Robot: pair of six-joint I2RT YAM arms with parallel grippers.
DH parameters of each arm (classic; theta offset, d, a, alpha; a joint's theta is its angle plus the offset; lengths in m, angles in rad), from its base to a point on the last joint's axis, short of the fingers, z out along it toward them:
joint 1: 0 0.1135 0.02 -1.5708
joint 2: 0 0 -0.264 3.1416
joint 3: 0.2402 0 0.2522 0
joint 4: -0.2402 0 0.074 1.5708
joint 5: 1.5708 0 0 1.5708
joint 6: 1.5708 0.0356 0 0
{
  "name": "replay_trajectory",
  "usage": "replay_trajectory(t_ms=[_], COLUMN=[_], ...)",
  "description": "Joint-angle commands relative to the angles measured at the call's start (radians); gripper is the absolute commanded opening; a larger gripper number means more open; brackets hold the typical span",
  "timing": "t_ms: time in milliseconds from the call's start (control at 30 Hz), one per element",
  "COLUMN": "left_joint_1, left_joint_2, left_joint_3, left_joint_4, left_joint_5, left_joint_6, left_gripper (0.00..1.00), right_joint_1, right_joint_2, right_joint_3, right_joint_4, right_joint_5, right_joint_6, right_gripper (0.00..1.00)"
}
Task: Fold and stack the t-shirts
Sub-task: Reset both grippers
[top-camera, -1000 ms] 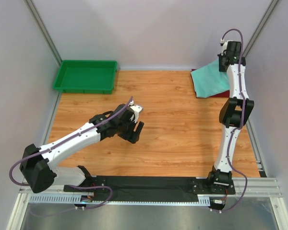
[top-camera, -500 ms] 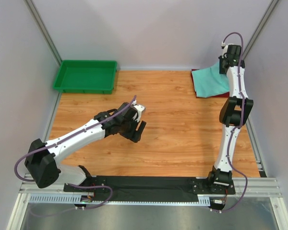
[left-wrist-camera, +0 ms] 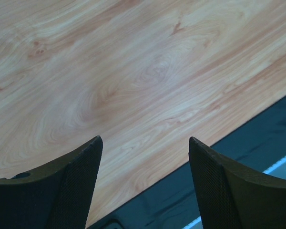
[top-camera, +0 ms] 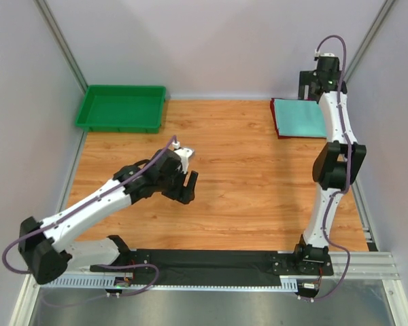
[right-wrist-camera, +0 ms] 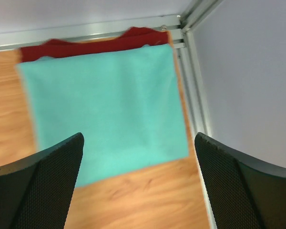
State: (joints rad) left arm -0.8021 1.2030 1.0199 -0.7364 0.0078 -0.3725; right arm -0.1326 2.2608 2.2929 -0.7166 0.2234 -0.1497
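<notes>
Task judged approx. done: teal t-shirt (right-wrist-camera: 105,100) folded & stacked on red t-shirt (right-wrist-camera: 62,47) at desk (top-camera: 245,176) corner. Right gripper (right-wrist-camera: 138,143) open, nothing held; left gripper (left-wrist-camera: 145,143) open, empty.

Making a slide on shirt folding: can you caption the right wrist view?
Open right gripper above the folded teal t-shirt lying on the dark red t-shirt.
</notes>
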Motion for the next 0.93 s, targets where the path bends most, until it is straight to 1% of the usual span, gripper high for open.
replay_trajectory(t_ms=[0,33,67,100,133,167,200,233,267,300,333,367,400,433,467,500,533,567,600,633,667,700,733,767,800,833,867,900], left_joint_1=[0.006,0.007,0.007,0.007,0.007,0.007,0.007,0.007,0.007,0.007,0.007,0.007,0.007,0.007,0.006,0.007,0.007,0.007,0.004,0.006,0.006,0.003,0.003,0.0,0.001,0.001,0.001,0.001], left_joint_2=[-0.179,-0.216,-0.294,-0.337,-0.383,-0.481,-0.531,-0.639,-0.693,-0.751,-0.863,-0.922,-0.978,-1.09,-1.149,-1.193,-1.333,-1.323,-1.295,-1.256,-1.245,-1.237,-1.238,-1.249,-1.258,-1.283,-1.293,-1.304], left_joint_3=[-0.056,-0.093,-0.118,-0.145,-0.211,-0.249,-0.291,-0.379,-0.429,-0.53,-0.579,-0.628,-0.721,-0.762,-0.796,-0.855,-0.88,-0.899,-0.926,-0.946,-0.977,-1.067,-1.111,-1.133,-1.141,-1.141,-1.141,-1.147], left_joint_4=[0.029,0.047,0.06,0.077,0.121,0.147,0.175,0.24,0.276,0.352,0.386,0.422,0.48,0.497,0.502,0.499,0.491,0.505,0.619,0.685,0.771,0.971,1.077,1.118,1.146,1.152,1.166,1.208], left_joint_5=[0.06,0.073,0.101,0.121,0.138,0.153,0.185,0.201,0.23,0.247,0.253,0.265,0.277,0.281,0.279,0.279,0.274,0.322,0.361,0.394,0.437,0.439,0.431,0.407,0.397,0.388,0.373,0.367], left_joint_6=[-0.103,-0.121,-0.149,-0.175,-0.242,-0.281,-0.325,-0.435,-0.489,-0.553,-0.663,-0.727,-0.777,-0.872,-0.91,-0.94,-0.974,-1.009,-1.004,-1.023,-1.11,-1.164,-1.215,-1.247,-1.241,-1.246,-1.247,-1.258], left_gripper=[0.8,0.81,0.82,0.82,0.82,0.82,0.83,0.83,0.83,0.83,0.83,0.83,0.84,0.84,0.84,0.84,0.84,0.84,0.84,0.84,0.84,0.84,0.84,0.84,0.85,0.85,0.89,0.9], right_joint_1=[0.186,0.244,0.27,0.296,0.344,0.367,0.389,0.425,0.444,0.464,0.5,0.517,0.537,0.568,0.583,0.591,0.597,0.597,0.6,0.6,0.6,0.6,0.6,0.602,0.6,0.6,0.6,0.603], right_joint_2=[-0.306,-0.375,-0.418,-0.458,-0.501,-0.603,-0.651,-0.709,-0.812,-0.875,-0.933,-0.99,-1.124,-1.189,-1.268,-1.396,-1.472,-1.538,-1.681,-1.749,-1.814,-1.893,-2.019,-2.094,-2.16,-2.301,-2.331,-2.306], right_joint_3=[-0.137,-0.18,-0.272,-0.344,-0.419,-0.5,-0.693,-0.779,-0.881,-1.056,-1.157,-1.241,-1.403,-1.473,-1.537,-1.661,-1.709,-1.757,-1.795,-1.87,-1.9,-1.926,-1.982,-2.009,-2.046,-2.079,-2.136,-2.144], right_joint_4=[-0.033,-0.105,-0.133,-0.154,-0.164,-0.147,-0.101,-0.08,-0.052,0.016,0.044,0.075,0.138,0.16,0.176,0.207,0.209,0.2,0.175,0.171,0.155,0.107,0.085,0.071,0.06,0.062,0.062,0.13], right_joint_5=[-0.021,-0.028,-0.074,-0.108,-0.145,-0.186,-0.302,-0.35,-0.431,-0.465,-0.485,-0.516,-0.532,-0.535,-0.53,-0.541,-0.55,-0.553,-0.558,-0.565,-0.567,-0.558,-0.553,-0.555,-0.568,-0.585,-0.629,-0.656], right_joint_6=[0.143,0.251,0.298,0.344,0.401,0.492,0.542,0.588,0.693,0.74,0.783,0.888,0.927,0.976,1.062,1.105,1.137,1.168,1.228,1.252,1.278,1.321,1.348,1.371,1.392,1.45,1.473,1.452], right_gripper=[1.0,1.0,1.0,1.0,1.0,1.0,1.0,1.0,1.0,1.0,1.0,1.0,1.0,1.0,1.0,1.0,1.0,1.0,1.0,1.0,1.0,1.0,1.0,1.0,1.0,1.0,1.0,1.0])
